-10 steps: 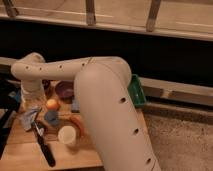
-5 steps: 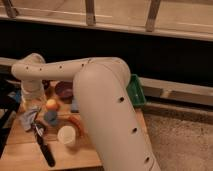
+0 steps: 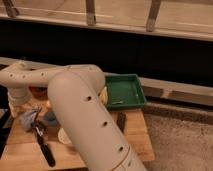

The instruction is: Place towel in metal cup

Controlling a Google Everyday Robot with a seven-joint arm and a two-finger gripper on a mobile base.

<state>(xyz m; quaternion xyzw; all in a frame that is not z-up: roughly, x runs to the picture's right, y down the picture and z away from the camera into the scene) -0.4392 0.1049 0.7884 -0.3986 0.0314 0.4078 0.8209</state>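
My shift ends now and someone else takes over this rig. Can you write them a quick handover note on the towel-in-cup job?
Hand: above the left end of the wooden table, not yet at the grey-blue towel. It does not hold the towel.
Towel: bunched on the table, next to a black-handled tool.
Metal cup: I cannot pick it out. The arm hides much of the table.
Done: nothing confirmed.
Left: secure the towel, locate the cup, put the towel in.

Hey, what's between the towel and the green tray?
In the camera view, the robot's own arm crosses that stretch, hiding the table there. The pincer is above the table, not yet at the towel, left of the green tray.
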